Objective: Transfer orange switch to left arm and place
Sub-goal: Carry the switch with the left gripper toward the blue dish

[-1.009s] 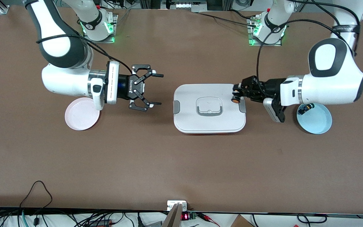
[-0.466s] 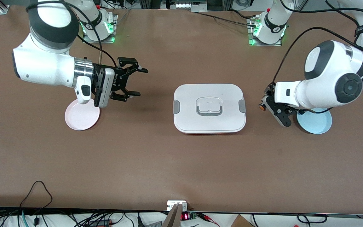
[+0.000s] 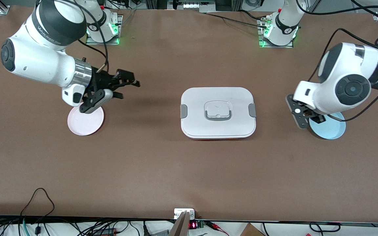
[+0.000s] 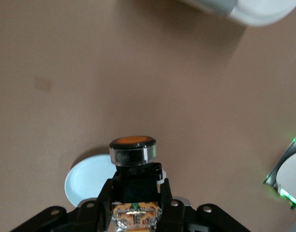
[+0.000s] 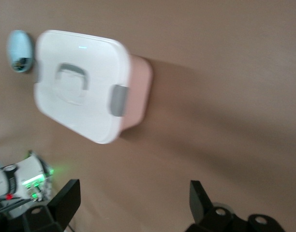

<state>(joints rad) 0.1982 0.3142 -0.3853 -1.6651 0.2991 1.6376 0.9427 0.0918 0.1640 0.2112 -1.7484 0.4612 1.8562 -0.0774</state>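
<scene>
Front view: the large white lidded box with grey side clips sits shut mid-table. Toward the left arm's end, the left gripper hangs over the pale blue round plate, its fingers closed on the tiny orange-capped switch. The right gripper is spread wide and empty beside the pink round plate, which holds nothing visible.
</scene>
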